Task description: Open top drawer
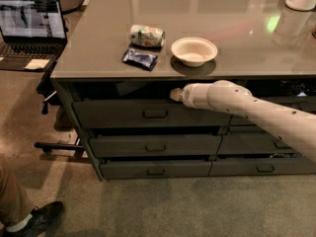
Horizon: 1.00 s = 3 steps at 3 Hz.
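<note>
One gripper (175, 95) sits at the upper edge of the top drawer (123, 115); its spread cannot be told.

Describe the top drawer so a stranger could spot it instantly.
Below the grey countertop, find the left stack of three drawers. The top drawer is uppermost, with the claw at its upper edge. It has the tallest front of its stack.
</note>
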Available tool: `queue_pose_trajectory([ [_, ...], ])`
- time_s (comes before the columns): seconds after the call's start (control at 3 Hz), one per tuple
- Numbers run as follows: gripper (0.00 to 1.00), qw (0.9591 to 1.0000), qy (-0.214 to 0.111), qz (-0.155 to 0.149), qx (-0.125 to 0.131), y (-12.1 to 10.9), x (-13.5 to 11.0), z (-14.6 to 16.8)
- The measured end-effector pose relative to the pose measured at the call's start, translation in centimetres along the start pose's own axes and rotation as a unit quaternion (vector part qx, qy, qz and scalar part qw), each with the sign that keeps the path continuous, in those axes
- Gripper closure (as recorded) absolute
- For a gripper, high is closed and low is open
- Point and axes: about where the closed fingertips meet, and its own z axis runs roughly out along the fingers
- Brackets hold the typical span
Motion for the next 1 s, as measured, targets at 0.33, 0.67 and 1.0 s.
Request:
queue_pose_trajectory([
  [0.33,1.0,1.0,0.009,-0.001,-0.004,0.31,0.32,0.03],
  [0.67,1.0,1.0,0.009,-0.001,-0.004,0.37,0.15,-0.03],
  [1.0,1.0,0.9998,0.019,-0.002,-0.009,0.76,0.6,-0.06],
])
